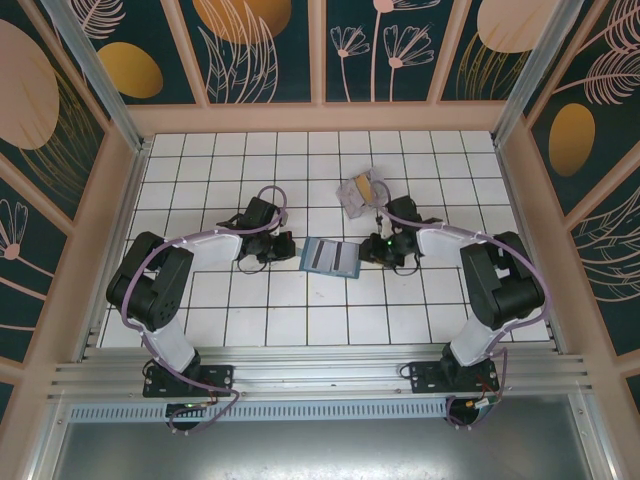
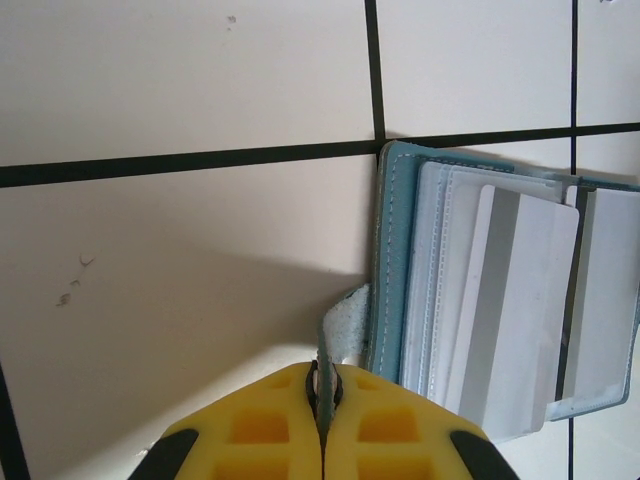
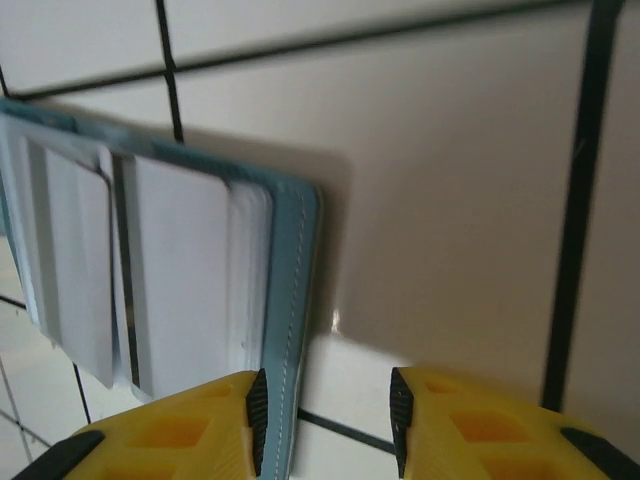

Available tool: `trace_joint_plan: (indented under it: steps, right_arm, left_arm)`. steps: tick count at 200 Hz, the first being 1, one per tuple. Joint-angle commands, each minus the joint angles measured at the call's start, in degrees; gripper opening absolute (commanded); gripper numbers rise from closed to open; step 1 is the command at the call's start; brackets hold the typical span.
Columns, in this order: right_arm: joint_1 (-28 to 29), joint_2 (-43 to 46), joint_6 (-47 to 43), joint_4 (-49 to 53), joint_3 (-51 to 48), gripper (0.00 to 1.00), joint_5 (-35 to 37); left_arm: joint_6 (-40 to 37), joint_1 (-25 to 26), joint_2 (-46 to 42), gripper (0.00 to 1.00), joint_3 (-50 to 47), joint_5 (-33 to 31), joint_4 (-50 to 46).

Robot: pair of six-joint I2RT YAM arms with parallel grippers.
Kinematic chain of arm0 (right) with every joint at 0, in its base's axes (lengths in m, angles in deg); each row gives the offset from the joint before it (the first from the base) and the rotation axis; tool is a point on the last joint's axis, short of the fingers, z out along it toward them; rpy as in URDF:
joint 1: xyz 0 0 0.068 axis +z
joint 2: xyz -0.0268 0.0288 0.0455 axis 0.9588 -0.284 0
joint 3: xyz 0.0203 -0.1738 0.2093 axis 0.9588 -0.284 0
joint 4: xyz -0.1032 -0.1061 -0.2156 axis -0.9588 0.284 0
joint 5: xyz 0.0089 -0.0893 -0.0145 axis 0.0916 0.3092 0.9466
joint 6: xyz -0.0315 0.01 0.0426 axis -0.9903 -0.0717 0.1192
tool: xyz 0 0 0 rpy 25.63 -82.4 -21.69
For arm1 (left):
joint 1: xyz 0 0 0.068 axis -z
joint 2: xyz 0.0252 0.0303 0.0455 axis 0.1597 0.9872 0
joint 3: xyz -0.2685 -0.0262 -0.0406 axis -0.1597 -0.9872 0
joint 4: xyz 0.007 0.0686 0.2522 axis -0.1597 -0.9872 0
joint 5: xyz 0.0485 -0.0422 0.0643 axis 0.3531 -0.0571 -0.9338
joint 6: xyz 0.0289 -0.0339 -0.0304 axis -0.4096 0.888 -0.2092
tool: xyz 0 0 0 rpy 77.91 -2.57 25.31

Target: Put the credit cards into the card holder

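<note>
Card holder (image 1: 330, 257) lies open and flat near the middle of the bench (image 1: 250, 320), its paler inner faces up, between the two claws. From above its pockets are too small to make out.

The left claw (image 1: 283, 247) sits just beside the holder's left edge. In the left wrist view this claw (image 2: 322, 385) is clenched, its yellow fingers (image 2: 260, 420) pressed together on a thin flap that runs up to a whitish patch touching the card holder (image 2: 395, 260). Whether that flap is part of the holder's own cover is hard to tell. One pale card (image 2: 515, 300) lies slightly tilted across the inner face, its lower end reaching past the holder's bottom edge. The frame cuts off the holder's right leaf.

The right claw (image 1: 374, 249) is at the holder's right edge. In the right wrist view the claw (image 3: 328, 405) is released, jaws apart, and the teal border of the card holder (image 3: 290, 260) runs down into the gap against one black pad. The other pad stands clear of it. The fingers hide the holder's near corner, and the frame cuts off its left part.

A crumpled clear plastic bag lies toward the far edge, right of centre, near the right arm's wrist. A gold-yellow piece shows in it.
</note>
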Motion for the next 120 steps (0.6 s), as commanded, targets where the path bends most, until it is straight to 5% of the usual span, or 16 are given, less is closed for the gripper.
trace_joint_plan:
  steps: [1, 65, 120]
  right_arm:
    - [0.3, -0.4, 4.1, -8.1, -2.1, 0.40, -5.8]
    - [1.1, -2.8, 8.9, -19.6, -4.3, 0.40, -12.7]
    - [2.0, 1.2, 8.5, -17.0, -2.4, 0.40, -11.8]
  left_arm:
    - [-0.2, 0.4, -1.6, 0.00, -0.4, 1.0, 0.8]
    - [-0.1, 0.4, -1.6, 0.00, -0.8, 1.2, 1.0]
    - [-0.1, 0.4, -1.6, 0.00, -0.7, 1.2, 1.1]
